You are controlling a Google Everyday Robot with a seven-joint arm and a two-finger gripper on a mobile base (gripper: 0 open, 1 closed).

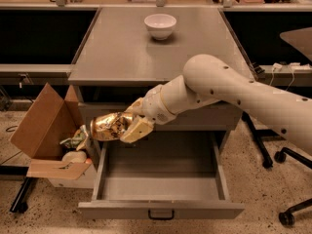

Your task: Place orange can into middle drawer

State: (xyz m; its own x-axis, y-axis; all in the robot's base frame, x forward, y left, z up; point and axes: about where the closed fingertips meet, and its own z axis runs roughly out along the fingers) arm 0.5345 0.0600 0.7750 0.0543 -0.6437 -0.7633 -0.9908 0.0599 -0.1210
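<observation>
The gripper (127, 126) hangs low at the left of the cabinet, its tan fingers (140, 129) clamped on the can (108, 126), which lies sideways with its crumpled gold end pointing left. The can is in the air, up over the left wall of the open drawer (161, 189), near that wall's back end, and not touching the tray. How far the fingers wrap around it is hard to read, because the can covers the far one's tip. The arm (229, 89) sweeps in from the right edge, where it is cut off, and hides much of the top drawer front (229, 117). The drawer's front panel sits at the bottom with its handle (161, 214) just inside the picture. A white bowl (160, 26) stands far back on the table (122, 52), well apart from the can. Just left of the can is a cardboard box (41, 126), its contents a muddle I cannot sort out. A chair base (287, 160) shows only in part on the right.
</observation>
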